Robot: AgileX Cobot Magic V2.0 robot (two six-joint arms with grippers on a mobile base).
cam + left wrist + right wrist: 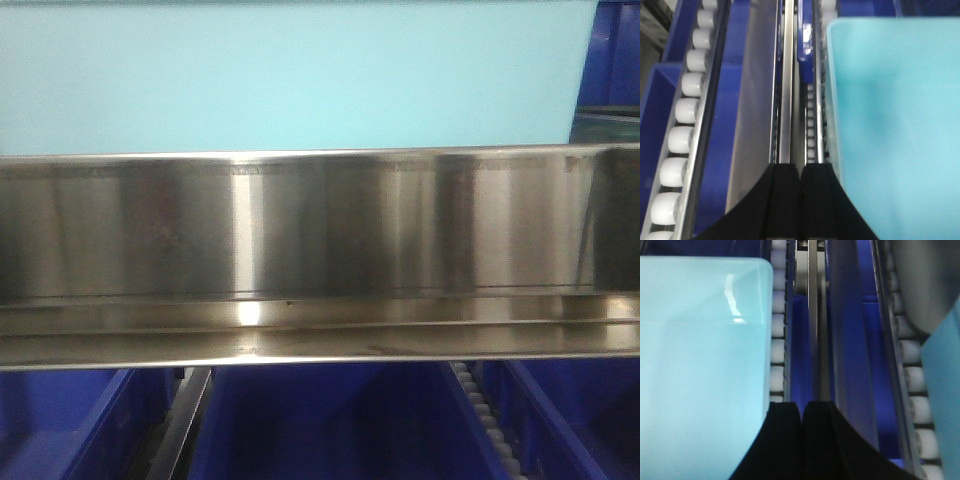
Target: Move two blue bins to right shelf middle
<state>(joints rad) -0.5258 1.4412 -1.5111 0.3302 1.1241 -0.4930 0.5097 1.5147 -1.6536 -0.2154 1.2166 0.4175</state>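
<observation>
left end effector (801, 197) and right end effector (802, 437) both clamped closed, gripping nothing. Two blue bins (700, 370) (946, 395) flank the right one.

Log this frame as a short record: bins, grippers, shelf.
pale blue bin: behind the steel rail, white rollers running alongside it
left gripper: shut, empty, beside the bin
right gripper: shut, empty, beside the bin
second pale blue surface: at the edge of the right wrist view; possibly the other bin, cannot tell
dark blue bins: below the rail
</observation>
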